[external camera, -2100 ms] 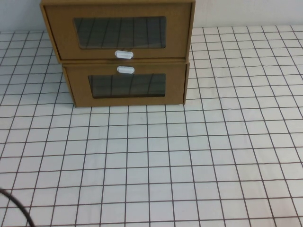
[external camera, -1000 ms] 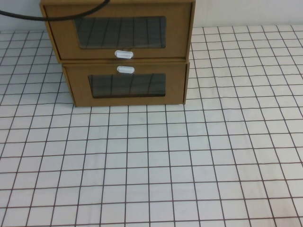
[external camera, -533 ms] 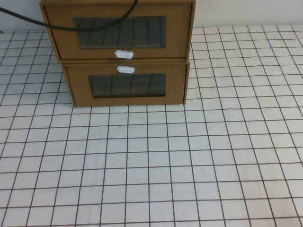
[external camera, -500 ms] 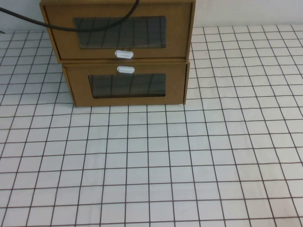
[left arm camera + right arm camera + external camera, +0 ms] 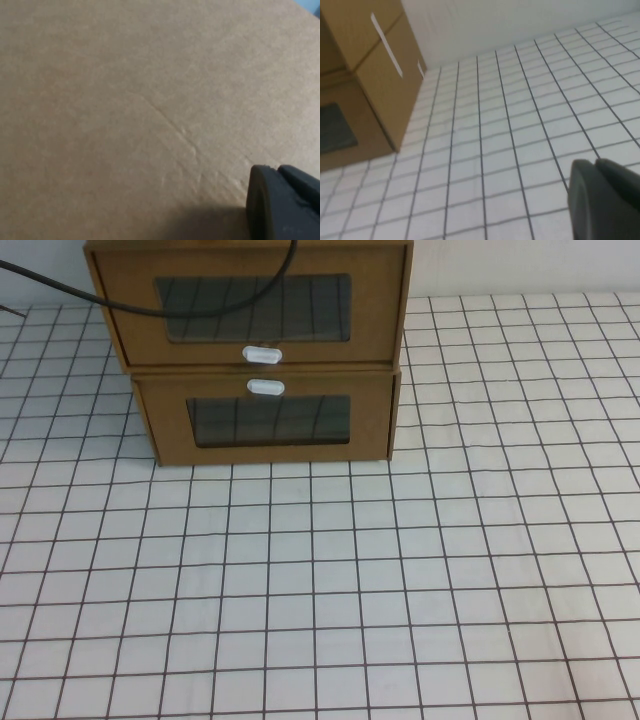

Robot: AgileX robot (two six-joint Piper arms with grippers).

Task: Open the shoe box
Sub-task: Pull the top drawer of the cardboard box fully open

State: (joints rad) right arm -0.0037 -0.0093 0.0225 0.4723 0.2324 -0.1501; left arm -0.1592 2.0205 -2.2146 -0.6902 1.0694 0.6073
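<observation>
Two brown cardboard shoe boxes stand stacked at the far left of the table, both closed: the upper box (image 5: pixel 250 305) and the lower box (image 5: pixel 265 420), each with a dark window. The upper one has a white handle (image 5: pixel 262 355), and so does the lower one (image 5: pixel 265 388). Neither gripper shows in the high view. My left gripper (image 5: pixel 277 169) is shut, holds nothing, and hovers close over a plain cardboard face (image 5: pixel 125 100). My right gripper (image 5: pixel 595 162) is shut and empty over the gridded table, with the boxes' side (image 5: pixel 375 75) well off to one side.
A black cable (image 5: pixel 200 306) hangs across the upper box's front. The white table with black grid lines (image 5: pixel 400 590) spreads in front of and to the right of the boxes. A pale wall (image 5: pixel 495 20) rises behind them.
The black cable left the near left corner of the table, swung up across the upper box's front and has stayed about there. The boxes have not moved.
</observation>
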